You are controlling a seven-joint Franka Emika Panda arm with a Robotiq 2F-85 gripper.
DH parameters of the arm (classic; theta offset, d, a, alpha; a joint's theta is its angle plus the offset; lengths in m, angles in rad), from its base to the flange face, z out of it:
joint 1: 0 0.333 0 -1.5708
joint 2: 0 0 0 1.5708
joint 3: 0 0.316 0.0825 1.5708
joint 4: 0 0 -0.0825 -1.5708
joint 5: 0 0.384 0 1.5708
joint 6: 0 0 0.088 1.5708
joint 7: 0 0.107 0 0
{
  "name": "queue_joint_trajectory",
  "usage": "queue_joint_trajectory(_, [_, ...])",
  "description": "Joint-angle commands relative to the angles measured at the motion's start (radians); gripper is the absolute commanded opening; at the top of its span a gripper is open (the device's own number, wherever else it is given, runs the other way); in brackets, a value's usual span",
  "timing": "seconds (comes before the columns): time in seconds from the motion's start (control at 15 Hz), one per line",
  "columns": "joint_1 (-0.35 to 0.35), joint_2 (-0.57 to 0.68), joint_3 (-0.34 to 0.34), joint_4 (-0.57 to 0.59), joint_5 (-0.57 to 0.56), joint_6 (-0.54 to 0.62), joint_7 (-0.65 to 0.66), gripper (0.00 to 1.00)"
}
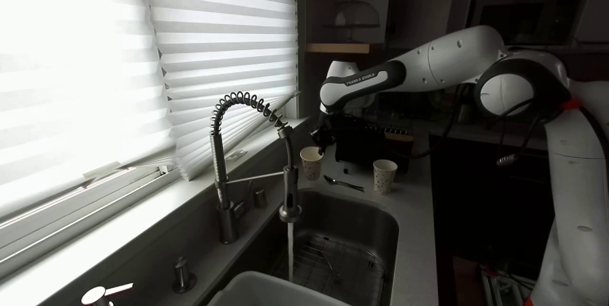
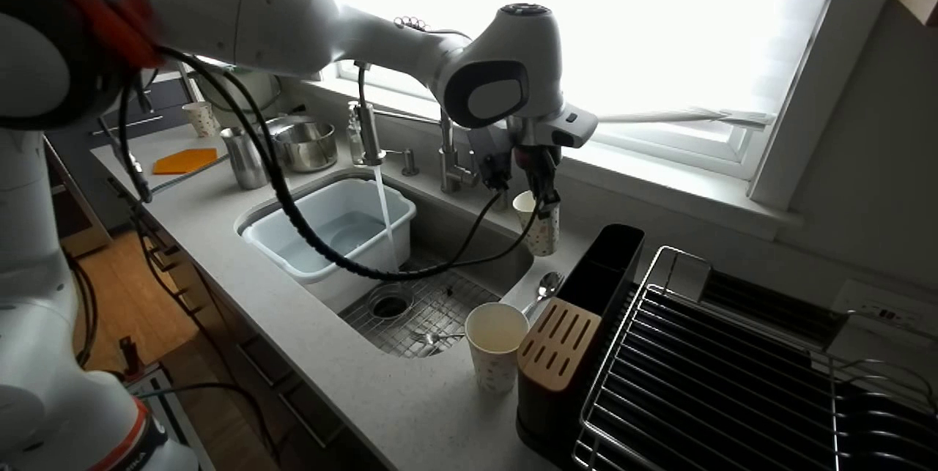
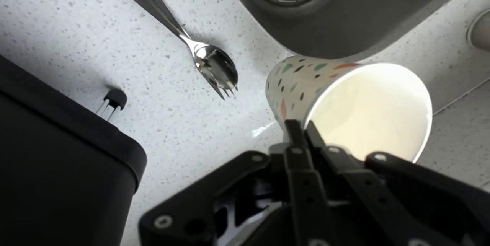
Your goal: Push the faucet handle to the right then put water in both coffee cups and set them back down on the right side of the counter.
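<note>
White paper cup with coloured flecks (image 3: 352, 100), pinched at the rim by the black metal hand (image 3: 302, 124), by the corner of the grey steel sink (image 3: 337, 28); cannot tell whether resting on the pale speckled counter (image 2: 425, 412) or held just above. Probably light and soft-walled, apt to buckle once filled; better gripped lower, around the body. No liquid visible inside. Second flecked paper cup (image 2: 496, 354), upright beside the black wood-topped utensil holder (image 2: 560, 339), contents unclear; in the sink, pale plastic tub (image 2: 330, 295) of water (image 2: 348, 233).
</note>
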Motion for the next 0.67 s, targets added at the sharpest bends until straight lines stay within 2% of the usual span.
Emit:
queue_joint_trajectory(0.0, [-0.041,0.075,0.01,0.094,0.067,-0.047,0.015,0.01])
queue_joint_trajectory(0.13, [-0.056,0.095,0.017,0.114,0.11,-0.043,0.011,0.01])
queue_joint_trajectory(0.6, [-0.079,0.152,0.024,0.153,0.153,-0.06,0.032,0.01])
